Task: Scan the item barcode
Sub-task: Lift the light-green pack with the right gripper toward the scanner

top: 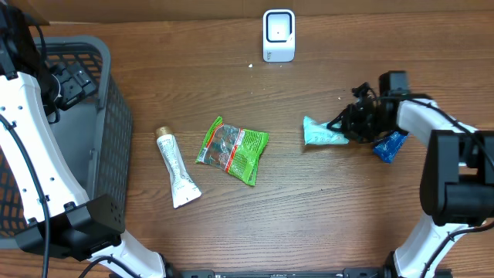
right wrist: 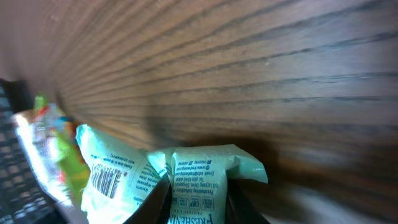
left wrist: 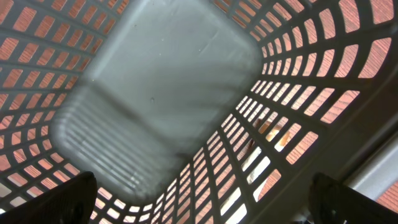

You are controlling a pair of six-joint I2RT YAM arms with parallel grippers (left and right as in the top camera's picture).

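**Item:** mint-green packet (top: 320,133), lying on the table (top: 309,216), one end pinched between the right gripper's (top: 349,127) fingers.
**Barcode** (right wrist: 106,180): printed on the packet, just beside the claw.
**Blue packet** (top: 390,145): just behind that claw.
**Scanner** (top: 279,35): well apart from it, towards the far table edge.
**Left gripper** (left wrist: 205,199): spread wide, holding nothing, with the basket (left wrist: 155,93) floor below it.
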